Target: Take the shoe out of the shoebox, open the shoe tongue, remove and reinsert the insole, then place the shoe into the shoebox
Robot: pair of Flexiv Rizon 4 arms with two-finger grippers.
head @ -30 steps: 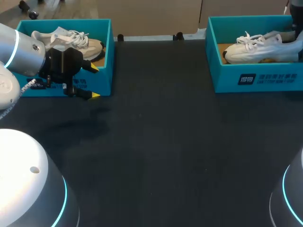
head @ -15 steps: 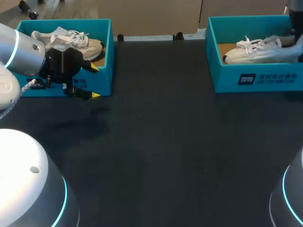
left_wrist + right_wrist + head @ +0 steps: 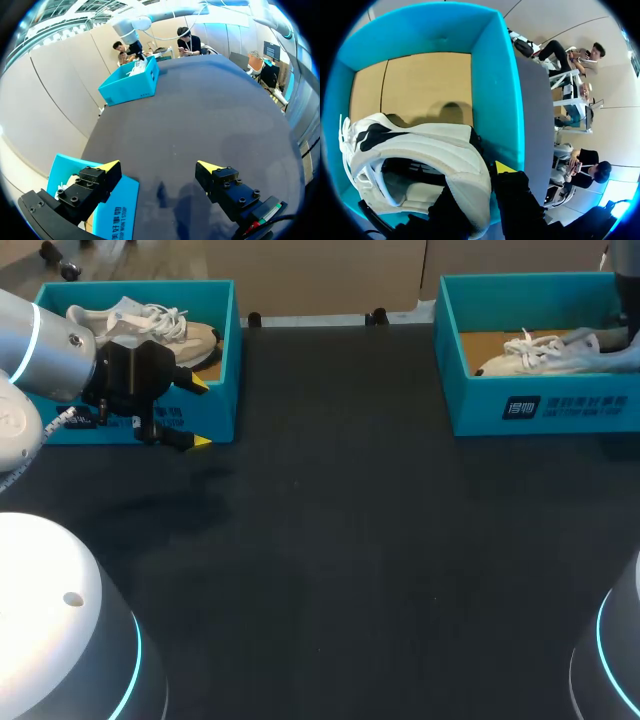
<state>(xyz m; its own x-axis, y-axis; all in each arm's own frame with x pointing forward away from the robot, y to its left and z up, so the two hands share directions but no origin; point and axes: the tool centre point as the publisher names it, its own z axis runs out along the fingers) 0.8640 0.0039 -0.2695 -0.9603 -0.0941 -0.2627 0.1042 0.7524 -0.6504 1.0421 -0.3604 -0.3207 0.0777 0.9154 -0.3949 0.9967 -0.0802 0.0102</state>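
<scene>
One white shoe [image 3: 545, 352] lies inside the teal shoebox [image 3: 540, 405] at the far right of the black table [image 3: 330, 520], low behind the front wall so the head view shows only laces and upper. Its long axis runs along the box's length, toe toward the table's middle, heel toward the side where the right arm comes in. In the right wrist view the shoe [image 3: 435, 150] fills the near part of the box over the cardboard floor, opening facing the camera. The right gripper [image 3: 482, 195] is pinching the heel wall, one finger on the inner side and the yellow-tipped one outside against the box wall. So the shoe is straight ahead of that gripper, heel first. Any lift or release looks like the right arm's job, with the heel as pivot and the toe hanging away. The box wall just beside the outer finger is the tight spot. The left gripper [image 3: 195, 412] is well apart across the table with fingers spread wide and nothing between them. It hangs at the front corner of the other shoebox [image 3: 215, 360], which holds another shoe [image 3: 150, 325]. The left wrist view confirms this: left gripper [image 3: 160, 167] empty, bare table ahead.
</scene>
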